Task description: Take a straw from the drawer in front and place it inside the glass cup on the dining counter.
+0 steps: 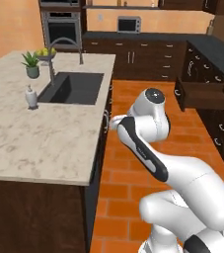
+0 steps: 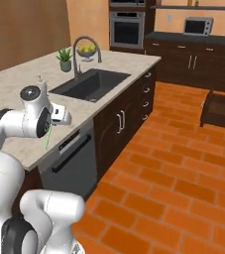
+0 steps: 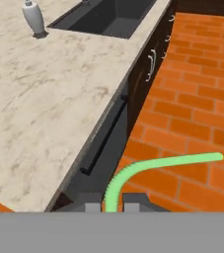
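Clamped on the straw (image 3: 133, 170), the end effector (image 3: 109, 203) is hanging over the bench (image 3: 39, 99) edge, above the brick floor (image 3: 197, 99). Carrying step, I judge: the straw is travelling from the open drawer (image 1: 205, 95); next comes finding the cup and lowering it in. Thin, light-green, it is bending sharply near the top.

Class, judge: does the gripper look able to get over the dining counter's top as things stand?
Probably yes. The gripper, shut on the straw, hangs at the edge of the dining counter, above the floor; the nearest stone is bare, the soap dispenser far off.
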You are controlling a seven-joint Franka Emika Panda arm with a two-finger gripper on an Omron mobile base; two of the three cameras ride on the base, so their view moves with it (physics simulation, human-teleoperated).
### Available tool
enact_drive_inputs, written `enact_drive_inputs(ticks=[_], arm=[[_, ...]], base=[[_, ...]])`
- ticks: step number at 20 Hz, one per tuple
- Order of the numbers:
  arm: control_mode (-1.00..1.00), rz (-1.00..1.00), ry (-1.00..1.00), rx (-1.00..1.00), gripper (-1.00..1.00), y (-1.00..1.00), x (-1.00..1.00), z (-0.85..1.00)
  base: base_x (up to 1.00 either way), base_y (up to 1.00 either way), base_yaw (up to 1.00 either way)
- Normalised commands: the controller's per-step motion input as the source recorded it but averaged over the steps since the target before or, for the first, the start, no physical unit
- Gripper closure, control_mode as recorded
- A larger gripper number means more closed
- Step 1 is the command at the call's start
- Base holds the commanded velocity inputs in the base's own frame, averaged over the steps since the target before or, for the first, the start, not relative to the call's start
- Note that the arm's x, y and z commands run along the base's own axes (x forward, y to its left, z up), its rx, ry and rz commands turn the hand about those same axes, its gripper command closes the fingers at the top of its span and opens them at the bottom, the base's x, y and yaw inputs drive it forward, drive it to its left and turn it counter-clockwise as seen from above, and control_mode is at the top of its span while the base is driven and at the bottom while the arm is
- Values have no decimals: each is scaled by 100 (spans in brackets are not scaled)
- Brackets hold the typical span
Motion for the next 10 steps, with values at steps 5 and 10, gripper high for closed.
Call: enact_drive_inputs(ticks=[5,10], arm=[[100,0,0,0,100,0,0,0],[100,0,0,0,100,0,0,0]], base=[[-28,92,-22],[0,100,-46]])
